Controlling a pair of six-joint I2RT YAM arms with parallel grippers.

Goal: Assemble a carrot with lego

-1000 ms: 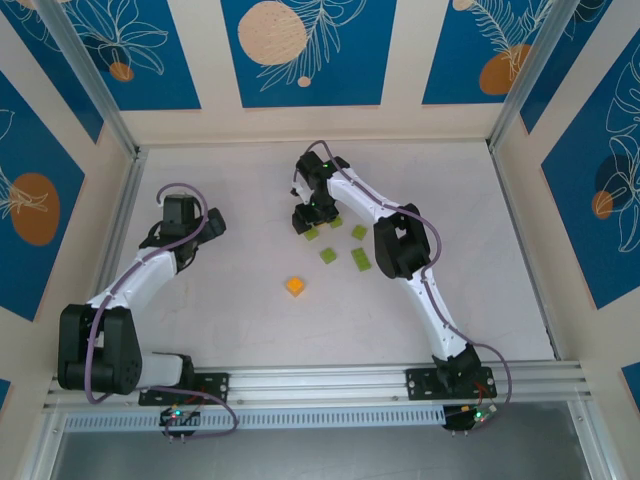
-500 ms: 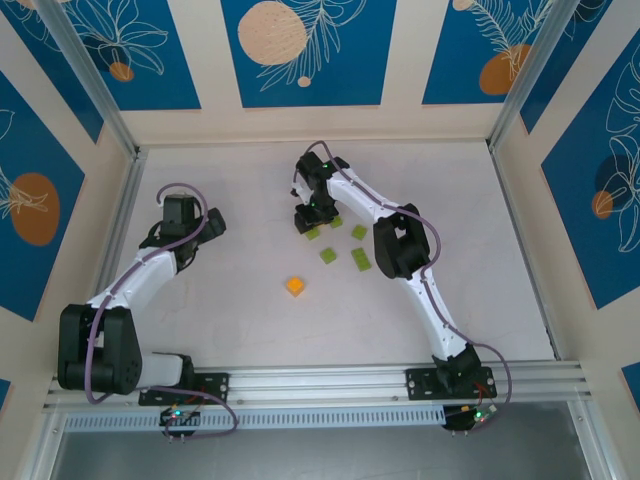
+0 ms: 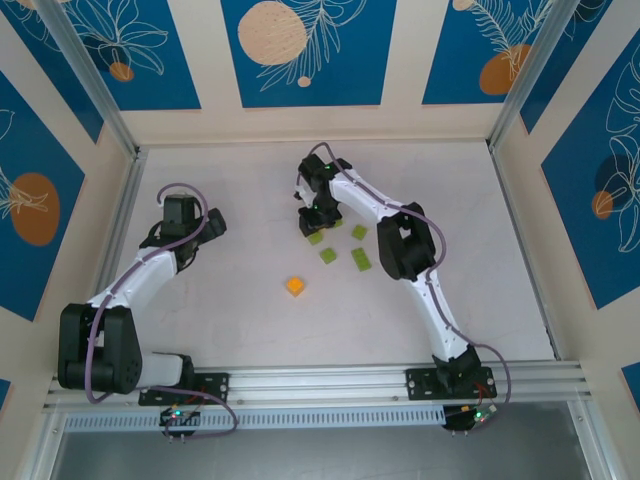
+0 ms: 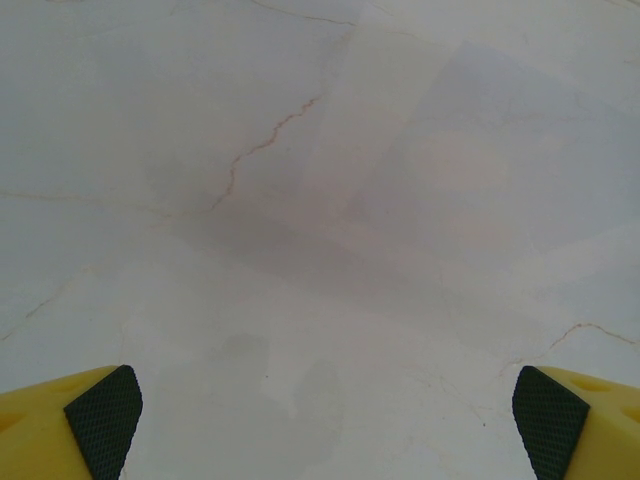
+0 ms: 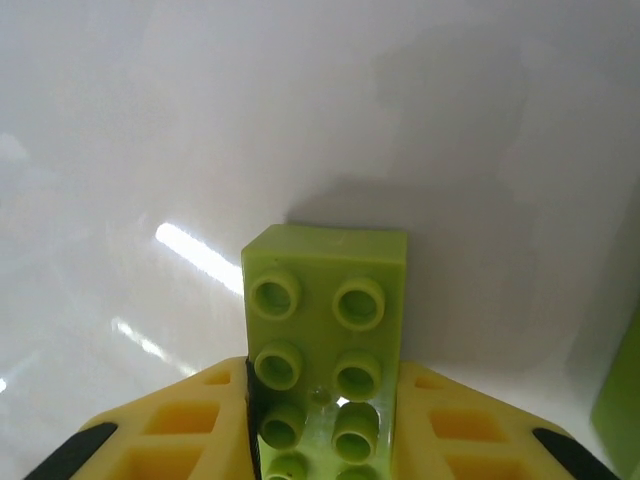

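Lego brick (image 5: pixel 325 300), lime-green, sitting clamped in right tool (image 5: pixel 325 440), far-centre tabletop (image 3: pixel 230 300). Step, judging: picking up leaf piece. Other green bricks (image 3: pixel 328 255) and orange cube (image 3: pixel 295 285) lying loose nearby. Left tool (image 4: pixel 327 430) hanging wide open. Next: aligning studs over mate, pressing squarely.

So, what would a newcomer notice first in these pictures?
A green brick sits studs-up between the right jaws, large in the right wrist view. From above, one orange brick lies alone mid-table, nearer the arm bases than a few loose green bricks. The left jaws stand open over bare table.
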